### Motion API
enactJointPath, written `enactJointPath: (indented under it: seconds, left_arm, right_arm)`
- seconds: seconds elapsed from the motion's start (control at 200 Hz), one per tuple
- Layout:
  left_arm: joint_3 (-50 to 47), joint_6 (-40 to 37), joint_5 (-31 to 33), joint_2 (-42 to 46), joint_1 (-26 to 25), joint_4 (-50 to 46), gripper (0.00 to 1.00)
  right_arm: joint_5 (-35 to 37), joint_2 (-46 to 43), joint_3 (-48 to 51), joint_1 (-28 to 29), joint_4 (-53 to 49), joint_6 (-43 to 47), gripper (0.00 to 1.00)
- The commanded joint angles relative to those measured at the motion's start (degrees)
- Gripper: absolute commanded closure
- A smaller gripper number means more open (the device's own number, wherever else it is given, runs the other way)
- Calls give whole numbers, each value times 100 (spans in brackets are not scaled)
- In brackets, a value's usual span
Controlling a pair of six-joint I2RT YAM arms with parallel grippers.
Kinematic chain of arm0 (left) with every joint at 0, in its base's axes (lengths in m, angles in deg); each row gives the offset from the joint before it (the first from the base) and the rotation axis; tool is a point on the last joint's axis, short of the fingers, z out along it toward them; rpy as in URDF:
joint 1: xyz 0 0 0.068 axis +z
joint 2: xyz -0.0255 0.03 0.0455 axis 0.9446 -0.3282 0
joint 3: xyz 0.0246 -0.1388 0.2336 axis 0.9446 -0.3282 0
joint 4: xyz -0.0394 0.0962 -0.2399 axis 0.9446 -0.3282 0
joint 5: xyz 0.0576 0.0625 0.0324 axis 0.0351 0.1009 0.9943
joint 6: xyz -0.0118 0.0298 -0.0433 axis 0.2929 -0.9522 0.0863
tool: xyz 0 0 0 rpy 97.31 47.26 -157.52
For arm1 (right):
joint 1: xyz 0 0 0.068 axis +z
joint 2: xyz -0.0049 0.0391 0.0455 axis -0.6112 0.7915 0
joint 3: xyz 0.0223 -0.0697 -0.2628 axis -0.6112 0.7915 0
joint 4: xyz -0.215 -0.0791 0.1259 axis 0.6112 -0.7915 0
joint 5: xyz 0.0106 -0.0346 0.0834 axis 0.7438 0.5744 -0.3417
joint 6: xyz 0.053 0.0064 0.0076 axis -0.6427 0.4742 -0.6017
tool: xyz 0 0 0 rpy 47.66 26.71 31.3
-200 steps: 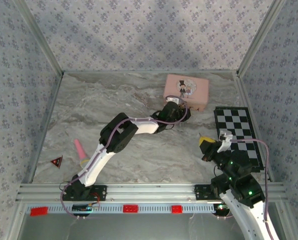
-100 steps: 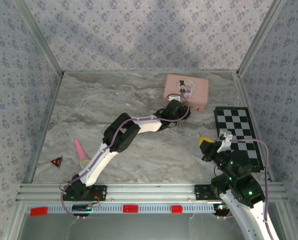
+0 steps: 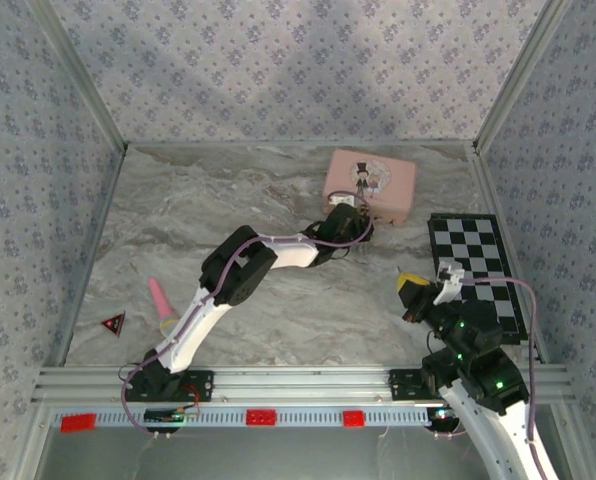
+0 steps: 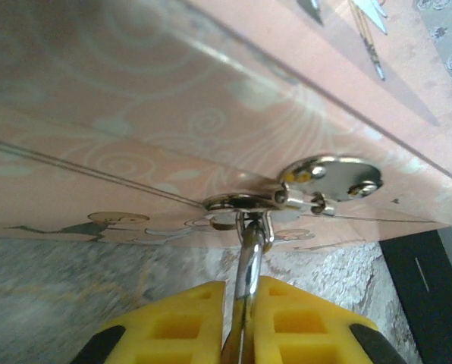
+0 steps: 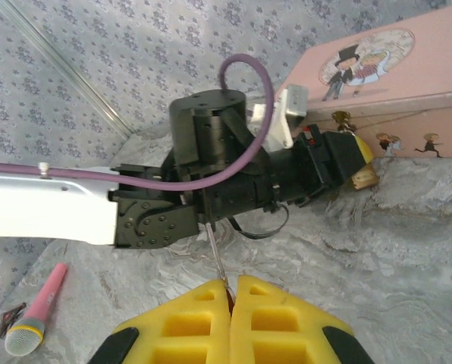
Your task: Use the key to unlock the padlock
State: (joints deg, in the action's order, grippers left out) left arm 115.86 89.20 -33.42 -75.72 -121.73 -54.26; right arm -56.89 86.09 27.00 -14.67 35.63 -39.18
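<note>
Fingers [image 4: 177, 326] of the left end effector [image 4: 241, 307] are squeezed almost together, and the thin silver loop of the padlock [image 4: 247, 258] is pinched between them. The loop is hooked through the small ring under the round metal clasp [image 4: 328, 178] on the front of the pink tin [image 4: 173, 114]. So the padlock is found right against the tin's front wall, just above the tabletop [image 4: 74, 288]. The gold body of the padlock is hidden by the yellow fingers in the left wrist view. From above, this end effector is seen touching the near side of the tin, toward the back of the tabletop.

The right end effector [image 5: 232, 292] is clenched tight. The key [image 5: 213, 254], a very thin silver sliver, is gripped at its tips and sticks out from them. This end effector is seen just beside the checkered board [image 3: 478, 270], well apart from the padlock.

The tin's lid is shut, so what is inside cannot be told. A pink toy microphone [image 3: 160, 300] and a small red triangle [image 3: 113, 323] are laid near the left edge
</note>
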Motion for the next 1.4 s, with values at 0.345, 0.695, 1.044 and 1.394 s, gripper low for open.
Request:
enactJointPath:
  seconds: [0.345,0.695,1.044,1.394]
  left_arm:
    - [-2409,146,312,1457,635,258,100]
    - [-4268,466,-44,2896,1266,48,100]
    - [-5191,393,-355,4024,1454,-467,100]
    - [-5884,1350,-1073,4456,1487,176,100]
  right_arm:
    - [-468,985,324,-31,662,-990,100]
    - [-1021,2380,608,100,1650,-1609,100]
    - [-624,4253,588,1241,2891,-2068,100]
    - [-674,6524,516,2292,5218,-3230,100]
